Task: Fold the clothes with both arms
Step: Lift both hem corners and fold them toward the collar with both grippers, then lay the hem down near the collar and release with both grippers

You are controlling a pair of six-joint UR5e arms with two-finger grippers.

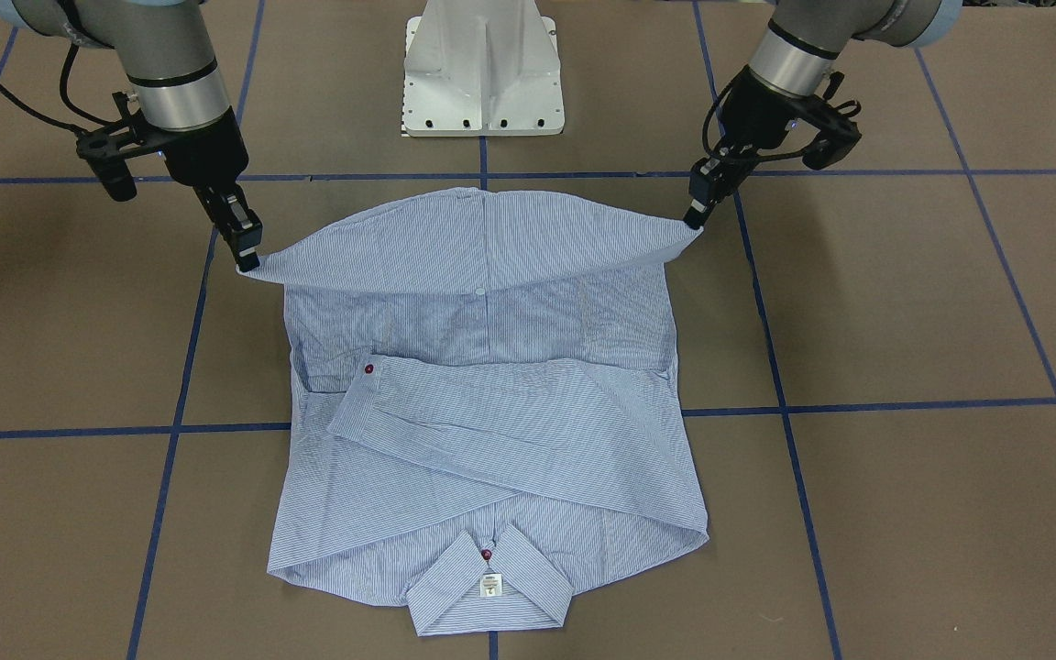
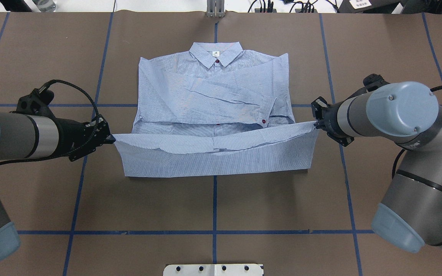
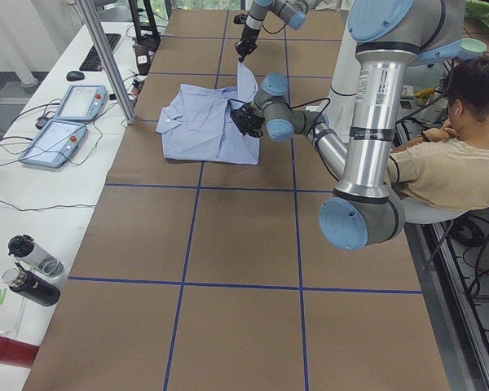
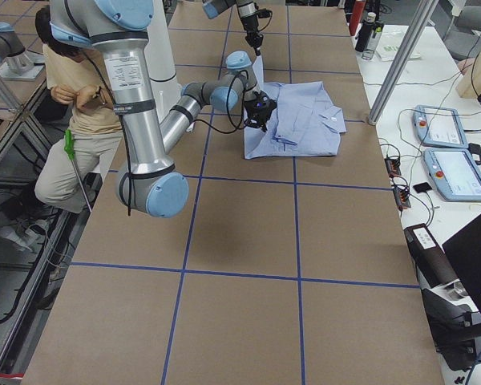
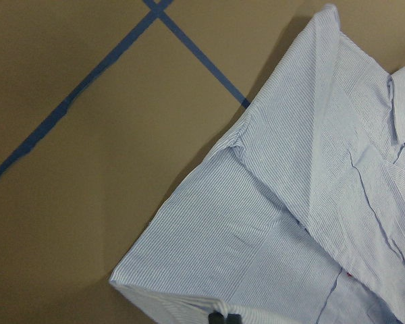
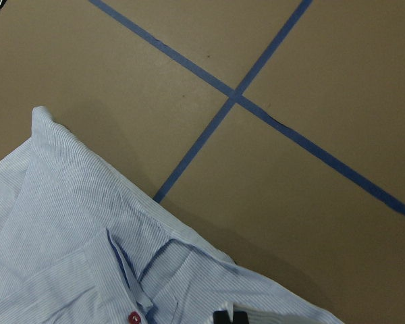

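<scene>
The light blue striped shirt (image 2: 213, 92) lies flat with its collar (image 2: 216, 55) on the far side from the robot, and its sleeves are folded across the chest. The hem is raised off the table and pulled taut between both arms. My left gripper (image 2: 111, 140) is shut on one hem corner, seen on the right of the front view as the left gripper (image 1: 695, 218). My right gripper (image 2: 316, 123) is shut on the other corner, which is the right gripper (image 1: 247, 257) on that view's left. Both wrist views look down on the shirt (image 5: 290, 223) and the shirt (image 6: 67, 256) below the pinched edge.
Brown table covering with blue tape lines (image 2: 214, 203). The white pedestal base (image 1: 484, 73) stands behind the shirt. A person (image 3: 456, 155) sits beside the robot. Two tablets (image 3: 65, 122), a metal pole (image 3: 106, 57) and bottles (image 3: 33, 269) are along the table's far edge.
</scene>
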